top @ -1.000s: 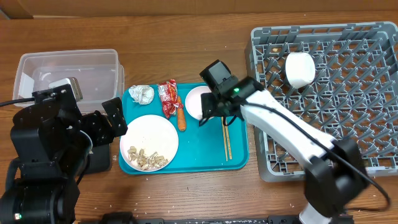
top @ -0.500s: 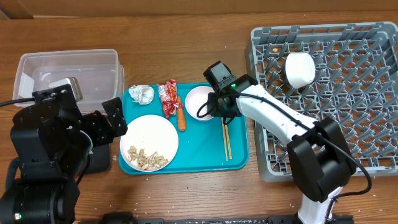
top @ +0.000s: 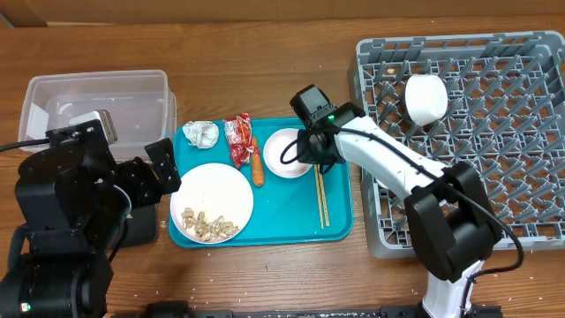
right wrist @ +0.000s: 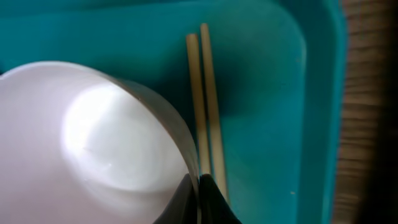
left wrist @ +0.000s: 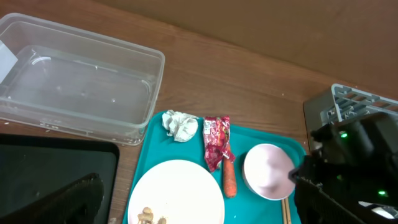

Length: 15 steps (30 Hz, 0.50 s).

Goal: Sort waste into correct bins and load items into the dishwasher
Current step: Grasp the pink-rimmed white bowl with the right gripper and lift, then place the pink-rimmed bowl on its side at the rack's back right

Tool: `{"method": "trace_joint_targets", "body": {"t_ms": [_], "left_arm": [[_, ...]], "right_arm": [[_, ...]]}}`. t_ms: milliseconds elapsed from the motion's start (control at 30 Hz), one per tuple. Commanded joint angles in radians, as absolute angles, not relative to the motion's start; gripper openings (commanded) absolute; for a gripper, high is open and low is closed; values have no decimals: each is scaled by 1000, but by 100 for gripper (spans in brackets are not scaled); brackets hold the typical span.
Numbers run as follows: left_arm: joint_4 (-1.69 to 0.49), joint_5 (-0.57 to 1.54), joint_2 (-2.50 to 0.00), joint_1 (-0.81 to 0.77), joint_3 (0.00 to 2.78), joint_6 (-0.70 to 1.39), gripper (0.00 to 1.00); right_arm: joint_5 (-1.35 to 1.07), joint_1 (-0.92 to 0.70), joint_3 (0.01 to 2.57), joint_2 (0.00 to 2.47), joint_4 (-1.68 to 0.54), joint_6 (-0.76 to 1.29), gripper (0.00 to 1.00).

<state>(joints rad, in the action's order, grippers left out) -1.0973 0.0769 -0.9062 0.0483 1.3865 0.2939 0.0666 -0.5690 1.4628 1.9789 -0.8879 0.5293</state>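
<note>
A brown wooden table [top: 265, 62] fills the overhead view, its grain running left to right in darker streaks. Far beyond the right claw [top: 298, 159], along the table's far side, lies a paler tan strip [top: 132, 7]; what it is cannot be told. On the claw's near side, by the front edge, small white specks [top: 221, 296] dot the wood. The left wrist view shows a darker brown surface [left wrist: 280, 25] past a slanting line. Light is soft and even; shadows are faint.
</note>
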Motion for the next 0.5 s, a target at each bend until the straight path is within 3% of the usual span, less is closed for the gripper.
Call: {"method": "trace_joint_targets", "body": {"t_ms": [0,133,300,467], "left_arm": [[-1097,67,-903,52,1403,311,100],[-1097,67,-903,52,1403,311,100],[-1097,67,-903,52,1403,311,100],[-1097,67,-903,52,1403,311,100]], "right_arm": [[241,-560,1581,1834,-957,463,4],[591,-545,1638,1720,-1055,475,4],[1217,-442,1637,1644,-1152,473,4],[1342,-281,1607,1660,-1184,475,4]]}}
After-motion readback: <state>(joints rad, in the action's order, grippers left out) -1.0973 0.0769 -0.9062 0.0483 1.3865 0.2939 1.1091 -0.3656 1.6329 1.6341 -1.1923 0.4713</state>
